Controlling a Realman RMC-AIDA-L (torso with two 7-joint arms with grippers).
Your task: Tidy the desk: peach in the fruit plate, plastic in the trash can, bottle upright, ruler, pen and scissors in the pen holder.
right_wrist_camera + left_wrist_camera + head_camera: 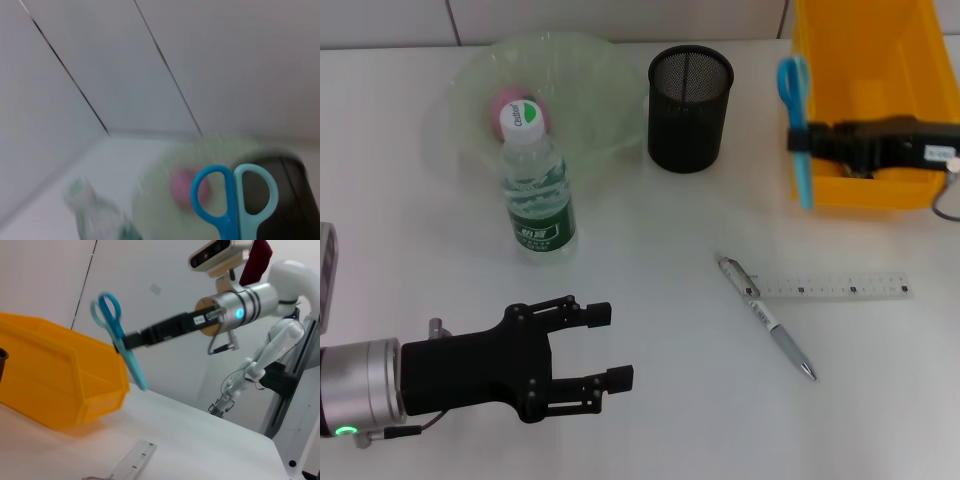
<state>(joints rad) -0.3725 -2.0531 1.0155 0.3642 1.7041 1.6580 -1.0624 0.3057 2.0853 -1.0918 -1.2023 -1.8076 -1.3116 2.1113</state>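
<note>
Head view: blue scissors (797,125) pinched just below the handle loops by right gripper (807,140), raised beside yellow bin (865,190), short of mesh pen holder (689,95); stiff, light, probably slippery. Left gripper (592,348) spread, idle over white desk (670,400). Left wrist view: handles up, blades hanging; ruler (132,462) flat. Right wrist view: handle loops (235,192) foremost.

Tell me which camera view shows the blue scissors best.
The left wrist view: it shows the scissors whole, handles up, blades down, clamped in the right gripper beside the yellow bin. The head view shows them foreshortened from above. The right wrist view shows only the handle loops.
</note>
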